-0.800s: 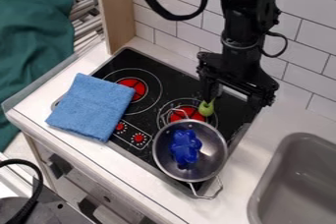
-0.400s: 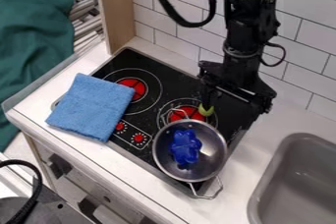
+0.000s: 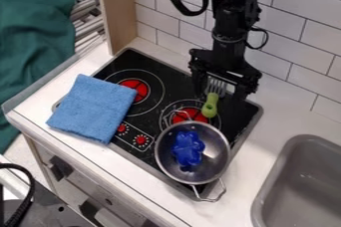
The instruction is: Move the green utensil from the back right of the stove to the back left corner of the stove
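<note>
Fuzzy matt cloth (image 3: 93,108), glossy black stovetop (image 3: 174,85), shiny metal pan (image 3: 214,155), smooth plastic-looking blue toy (image 3: 188,149)

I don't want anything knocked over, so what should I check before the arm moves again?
1. Gripper open: ok, fingers apart.
2. Fork free of the fingers: cannot tell; its tines show between them.
3. Blue toy inside the pan: ok.
4. Pan's near handle within the stove's edge: not ok, it sticks out past it.
5. Cloth off the stove: not ok, it overlaps the edge.
</note>
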`<state>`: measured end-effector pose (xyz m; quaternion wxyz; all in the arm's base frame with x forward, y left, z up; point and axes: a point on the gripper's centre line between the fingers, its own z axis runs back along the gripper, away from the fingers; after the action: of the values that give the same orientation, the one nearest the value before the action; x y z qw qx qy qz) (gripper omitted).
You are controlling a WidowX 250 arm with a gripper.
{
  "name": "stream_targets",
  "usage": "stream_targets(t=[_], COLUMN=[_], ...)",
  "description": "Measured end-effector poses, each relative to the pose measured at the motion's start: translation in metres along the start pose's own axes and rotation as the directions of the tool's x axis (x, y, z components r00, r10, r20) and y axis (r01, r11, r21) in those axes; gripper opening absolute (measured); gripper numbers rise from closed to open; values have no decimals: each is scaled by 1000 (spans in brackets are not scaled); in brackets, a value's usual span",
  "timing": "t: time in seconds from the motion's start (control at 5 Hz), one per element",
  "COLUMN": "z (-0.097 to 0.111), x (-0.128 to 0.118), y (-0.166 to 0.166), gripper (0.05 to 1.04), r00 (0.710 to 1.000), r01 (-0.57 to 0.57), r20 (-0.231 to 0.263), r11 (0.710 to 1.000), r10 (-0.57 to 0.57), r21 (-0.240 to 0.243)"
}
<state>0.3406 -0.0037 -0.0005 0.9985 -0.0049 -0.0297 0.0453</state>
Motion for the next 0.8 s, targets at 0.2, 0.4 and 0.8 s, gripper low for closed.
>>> stream_targets(t=[0.2,0.4,0.8], z=[-5,-21,-33], x=[11,12,19], y=[12,10,8], gripper=[1009,1009,958], r00=[1000,999,998], r01=[-7,-19,-8], r20=[-2,-34,-57], r11=[1000,1000,1000], r10=[7,18,6], r21=[6,-18,-26])
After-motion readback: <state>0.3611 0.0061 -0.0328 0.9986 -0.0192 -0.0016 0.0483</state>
